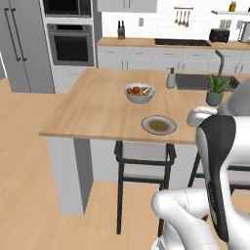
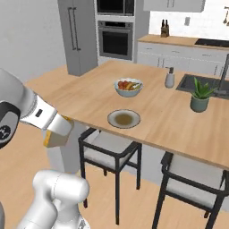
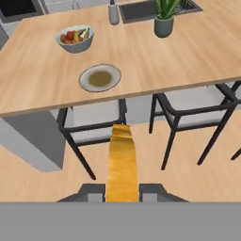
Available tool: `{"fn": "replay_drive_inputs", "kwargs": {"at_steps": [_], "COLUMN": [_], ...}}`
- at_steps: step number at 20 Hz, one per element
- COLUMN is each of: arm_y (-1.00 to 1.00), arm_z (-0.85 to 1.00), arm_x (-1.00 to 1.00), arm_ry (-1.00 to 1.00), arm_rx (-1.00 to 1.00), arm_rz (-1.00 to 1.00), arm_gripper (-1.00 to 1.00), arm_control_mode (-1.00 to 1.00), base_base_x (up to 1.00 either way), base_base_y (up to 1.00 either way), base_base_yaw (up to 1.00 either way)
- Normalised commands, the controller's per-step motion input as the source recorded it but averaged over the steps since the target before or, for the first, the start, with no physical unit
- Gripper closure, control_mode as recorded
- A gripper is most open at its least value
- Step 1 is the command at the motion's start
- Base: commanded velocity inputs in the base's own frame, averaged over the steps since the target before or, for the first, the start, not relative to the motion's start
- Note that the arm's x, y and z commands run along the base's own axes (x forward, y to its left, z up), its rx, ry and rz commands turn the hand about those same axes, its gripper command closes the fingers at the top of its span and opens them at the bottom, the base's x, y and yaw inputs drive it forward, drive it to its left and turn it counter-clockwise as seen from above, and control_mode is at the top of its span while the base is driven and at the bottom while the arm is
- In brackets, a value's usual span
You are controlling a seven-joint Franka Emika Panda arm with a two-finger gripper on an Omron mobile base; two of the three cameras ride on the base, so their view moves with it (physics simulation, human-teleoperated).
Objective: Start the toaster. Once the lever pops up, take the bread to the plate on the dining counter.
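Left base view: the round brownish-grey plate with a pale rim [image 1: 159, 125] lies on the light-wood dining worktop [image 1: 93, 107], at 5 o'clock of the white fruit bowl [image 1: 139, 93]; the small black toaster [image 1: 219, 35] stands on the far worktop.

Right base view: the jaws [image 2: 57, 135] grip the orange-crusted bread slice [image 2: 52, 140] at 8 o'clock of the plate [image 2: 124, 118], off the worktop edge.

Hand view: the bread [image 3: 122, 164] stands clamped edge-on between both fingertips [image 3: 92, 194], the plate [image 3: 99, 77] at 12 o'clock.

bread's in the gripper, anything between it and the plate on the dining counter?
Nothing visible. The gripper holds the bread out in front of the dining counter, over the chairs. The plate sits bare near the counter's front edge; the fruit bowl stands beyond it.
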Motion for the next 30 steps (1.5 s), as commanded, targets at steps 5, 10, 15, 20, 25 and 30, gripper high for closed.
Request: {"fn": "replay_drive_inputs", "kwargs": {"at_steps": [5, 10, 15, 20, 25, 30], "arm_y": [0.0, 0.0, 0.06, 0.0, 0.0, 0.0], "arm_z": [0.0, 0.0, -0.05, -0.06, -0.33, -0.6], "arm_x": [0.0, 0.0, 0.62, 0.49, 0.52, 0.77], "arm_ry": [0.0, 0.0, 0.01, -0.08, -0.08, 0.0], "arm_rx": [0.0, 0.0, 0.01, 0.16, 0.22, 0.09], "arm_rz": [0.0, 0.0, -0.2, 0.02, 0.2, 0.15], "arm_gripper": [1.0, 1.0, 1.0, 1.0, 1.0, 1.0], "arm_control_mode": [1.0, 1.0, -1.0, -1.0, -1.0, -1.0], "base_base_x": [0.98, 0.94, 0.18, 0.0, 0.0, 0.0], "base_base_y": [0.06, 0.13, 0.04, 0.0, 0.0, 0.0], "base_base_yaw": [-0.25, -0.32, -0.07, 0.0, 0.0, 0.0]}}
